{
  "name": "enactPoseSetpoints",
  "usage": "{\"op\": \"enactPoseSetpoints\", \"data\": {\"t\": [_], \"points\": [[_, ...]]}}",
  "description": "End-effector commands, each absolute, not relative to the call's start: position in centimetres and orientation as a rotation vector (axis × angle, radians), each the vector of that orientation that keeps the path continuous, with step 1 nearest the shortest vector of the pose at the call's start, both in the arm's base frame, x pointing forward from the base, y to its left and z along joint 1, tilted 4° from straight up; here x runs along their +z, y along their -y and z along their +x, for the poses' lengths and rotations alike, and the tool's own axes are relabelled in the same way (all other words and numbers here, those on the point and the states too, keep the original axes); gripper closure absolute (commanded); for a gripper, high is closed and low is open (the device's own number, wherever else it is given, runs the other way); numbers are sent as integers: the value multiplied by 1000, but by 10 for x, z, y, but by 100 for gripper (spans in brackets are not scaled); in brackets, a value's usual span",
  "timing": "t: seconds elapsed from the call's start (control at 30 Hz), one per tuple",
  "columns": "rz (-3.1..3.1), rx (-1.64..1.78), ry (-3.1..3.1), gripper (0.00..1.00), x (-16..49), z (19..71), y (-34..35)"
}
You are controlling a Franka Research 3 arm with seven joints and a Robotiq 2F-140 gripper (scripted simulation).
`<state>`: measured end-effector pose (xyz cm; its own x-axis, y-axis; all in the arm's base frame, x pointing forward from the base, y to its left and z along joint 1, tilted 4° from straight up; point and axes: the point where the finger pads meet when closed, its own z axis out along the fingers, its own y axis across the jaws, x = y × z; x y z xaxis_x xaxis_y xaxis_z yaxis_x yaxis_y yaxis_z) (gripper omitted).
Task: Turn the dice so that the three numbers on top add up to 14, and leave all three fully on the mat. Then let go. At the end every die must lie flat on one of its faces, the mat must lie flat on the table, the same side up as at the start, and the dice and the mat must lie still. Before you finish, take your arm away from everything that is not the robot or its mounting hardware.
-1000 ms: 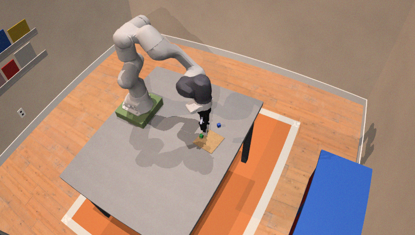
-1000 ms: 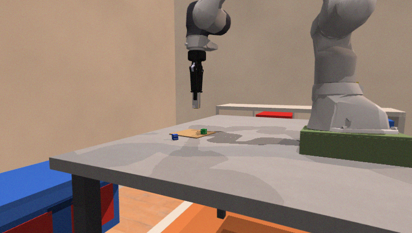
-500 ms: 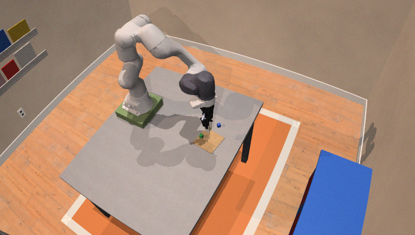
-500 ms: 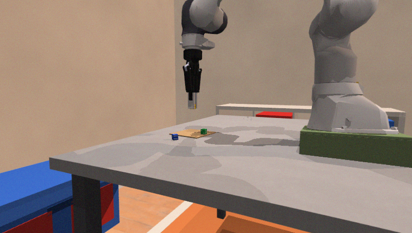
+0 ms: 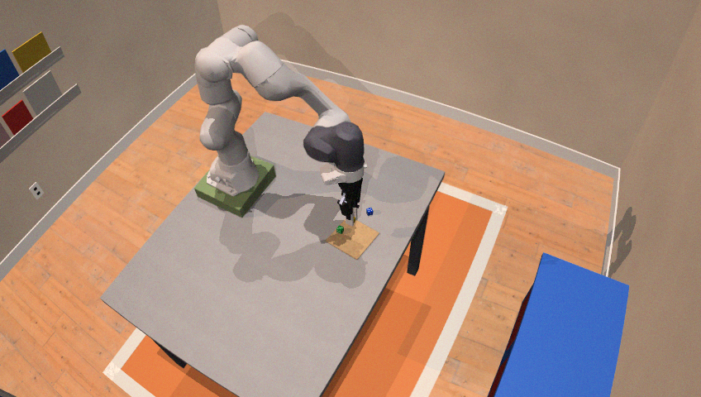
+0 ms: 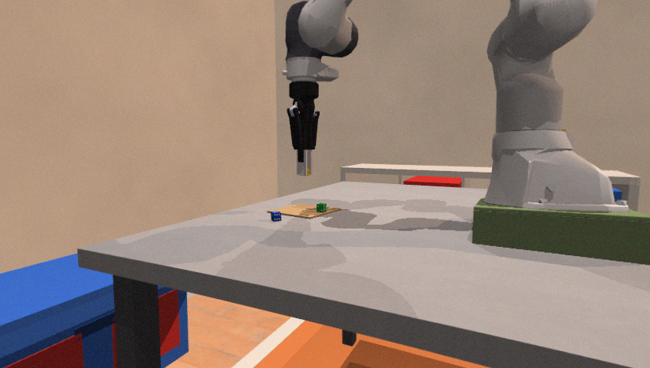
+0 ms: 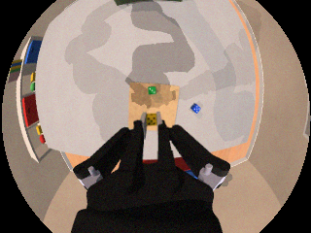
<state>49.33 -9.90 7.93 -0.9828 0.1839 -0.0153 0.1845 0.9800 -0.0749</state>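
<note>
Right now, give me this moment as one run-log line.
tool: shut on yellow die, above mat | green die: on mat | blue die: off mat, on table

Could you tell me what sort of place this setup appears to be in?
Probably an indoor robot test room: one arm on a green base block atop a grey table, wood floor with an orange rug, wall shelves holding coloured panels.

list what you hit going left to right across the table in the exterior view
blue die → mat → gripper holding a yellow die above it → green die → arm's green base
</note>
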Motion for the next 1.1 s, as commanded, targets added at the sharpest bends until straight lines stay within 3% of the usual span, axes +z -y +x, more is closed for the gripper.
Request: {"op": "enactPoseSetpoints", "data": {"t": [0.0,0.6,1.07], "points": [[322,-120,-3109,91,68,494,100],[322,-120,-3109,91,1,495,105],[322,-120,-3109,91,-7,495,106]]}}
